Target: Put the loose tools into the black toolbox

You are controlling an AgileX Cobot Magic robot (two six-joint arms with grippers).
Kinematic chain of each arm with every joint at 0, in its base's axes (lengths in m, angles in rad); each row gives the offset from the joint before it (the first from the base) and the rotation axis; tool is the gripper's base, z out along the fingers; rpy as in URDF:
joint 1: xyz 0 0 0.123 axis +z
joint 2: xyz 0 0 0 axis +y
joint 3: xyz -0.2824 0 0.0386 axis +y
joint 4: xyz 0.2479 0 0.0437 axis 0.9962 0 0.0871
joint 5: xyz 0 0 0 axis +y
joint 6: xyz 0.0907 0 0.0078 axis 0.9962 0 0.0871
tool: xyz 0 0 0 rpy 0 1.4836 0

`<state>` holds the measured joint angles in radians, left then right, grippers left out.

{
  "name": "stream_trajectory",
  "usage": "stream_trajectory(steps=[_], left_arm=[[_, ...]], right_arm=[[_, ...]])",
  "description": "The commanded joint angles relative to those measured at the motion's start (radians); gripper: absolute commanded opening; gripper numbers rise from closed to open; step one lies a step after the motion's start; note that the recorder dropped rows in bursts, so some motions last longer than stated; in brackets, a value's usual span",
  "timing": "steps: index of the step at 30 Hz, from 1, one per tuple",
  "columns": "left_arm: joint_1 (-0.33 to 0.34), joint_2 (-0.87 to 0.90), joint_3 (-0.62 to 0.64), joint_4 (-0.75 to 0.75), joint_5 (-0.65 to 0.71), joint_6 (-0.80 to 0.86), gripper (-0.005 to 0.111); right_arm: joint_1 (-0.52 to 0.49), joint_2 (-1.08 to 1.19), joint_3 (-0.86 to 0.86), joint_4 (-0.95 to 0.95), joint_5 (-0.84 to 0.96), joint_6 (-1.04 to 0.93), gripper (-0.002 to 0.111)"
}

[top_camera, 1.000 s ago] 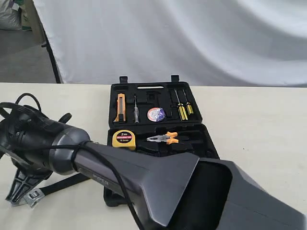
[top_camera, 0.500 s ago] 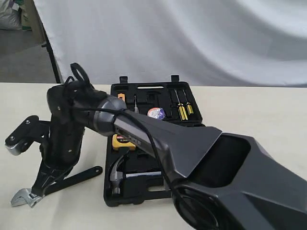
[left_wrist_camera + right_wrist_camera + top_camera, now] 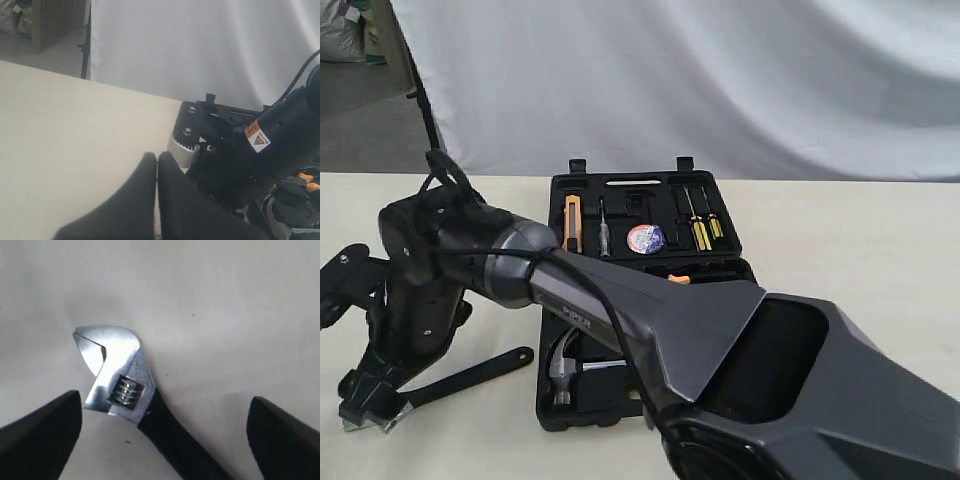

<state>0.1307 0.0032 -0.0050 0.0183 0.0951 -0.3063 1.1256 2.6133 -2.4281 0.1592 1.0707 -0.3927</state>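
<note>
Wrench point(image 3: 470, 375) lies on the pale bench point(image 3: 880, 260), left of the toolbox point(image 3: 556, 205) in the exterior view. There we see its black handle and bits of its steel head, because the right end effector point(image 3: 368, 400) hides most of the head. In the right wrist view the bright steel head and its knurled screw sit between two black fingers point(image 3: 40, 437), which stand wide apart and clear of it. The right arm covers much of the toolbox's near half, where we make out one hammer point(image 3: 563, 362), its handle cut off. One tape roll point(image 3: 645, 238) and two yellow screwdrivers point(image 3: 701, 232) sit in the far half. The left end effector point(image 3: 157, 200) is closed, fingers pressed together.
</note>
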Motion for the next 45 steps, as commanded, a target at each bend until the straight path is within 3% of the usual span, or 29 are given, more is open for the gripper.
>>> stream_trajectory(steps=[1,10,12,14,20,21,37,45], left_arm=[[0.025,-0.003,-0.003,0.004,-0.007,-0.005,0.001],[0.025,-0.003,-0.003,0.004,-0.007,-0.005,0.001],[0.025,-0.003,-0.003,0.004,-0.007,-0.005,0.001],[0.025,-0.003,-0.003,0.004,-0.007,-0.005,0.001],[0.025,-0.003,-0.003,0.004,-0.007,-0.005,0.001],[0.025,-0.003,-0.003,0.004,-0.007,-0.005,0.001],[0.025,-0.003,-0.003,0.004,-0.007,-0.005,0.001],[0.025,-0.003,-0.003,0.004,-0.007,-0.005,0.001]], right_arm=[[0.009,-0.002,-0.001,0.051,-0.063,-0.046,0.084],[0.057,0.083,-0.001,0.058,-0.145,-0.152,0.084],[0.063,0.092,-0.001,0.038,-0.128,-0.172,0.08],[0.063,0.092,-0.001,0.022,-0.115,-0.172,0.065],[0.063,0.086,-0.001,0.022,-0.098,-0.156,0.005],[0.063,0.086,-0.001,0.022,-0.098,-0.144,0.0],[0.057,-0.152,-0.001,0.014,-0.02,-0.065,0.0],[-0.046,-0.249,-0.001,0.059,0.141,-0.015,0.0]])
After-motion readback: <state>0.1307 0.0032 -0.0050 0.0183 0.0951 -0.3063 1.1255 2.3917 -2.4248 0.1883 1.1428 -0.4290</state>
